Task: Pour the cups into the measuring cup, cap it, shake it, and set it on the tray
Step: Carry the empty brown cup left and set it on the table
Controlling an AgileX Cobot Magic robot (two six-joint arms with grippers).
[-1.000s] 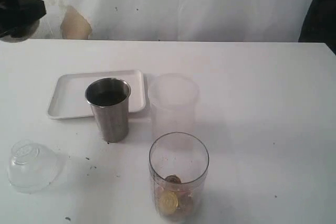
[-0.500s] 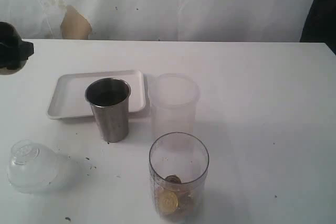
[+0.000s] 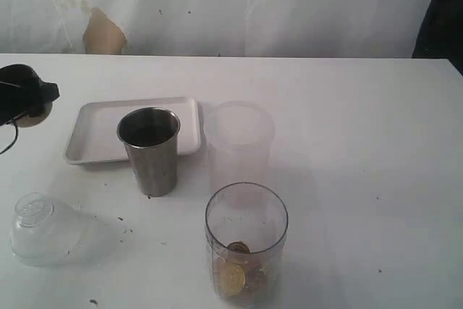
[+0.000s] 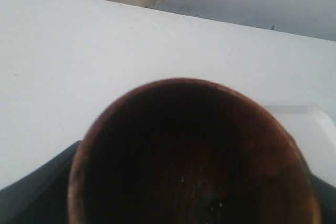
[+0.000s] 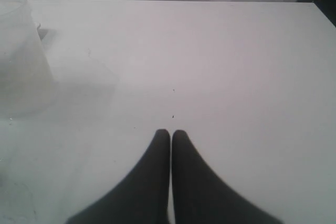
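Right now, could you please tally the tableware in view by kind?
Cups: 4 (steel cup, brown cup, frosted cup, clear measuring cup)
Dome lid: 1
Tray: 1
Total: 6

Your table [image 3: 362,142] is plain white with a few dark specks, and the tray [image 3: 94,132] is white too. The steel tumbler [image 3: 150,157] is silvery grey, dark inside. The frosted tumbler [image 3: 239,146] looks milky. The measuring cup [image 3: 246,226] and dome lid [image 3: 42,227] are clear, with gold bits [image 3: 233,278] at the cup's bottom. The brown cup [image 4: 189,156] is glossy reddish-brown, near black inside. The right gripper [image 5: 171,136] is black. The backdrop [image 3: 289,5] is white with a tan patch [image 3: 103,34].
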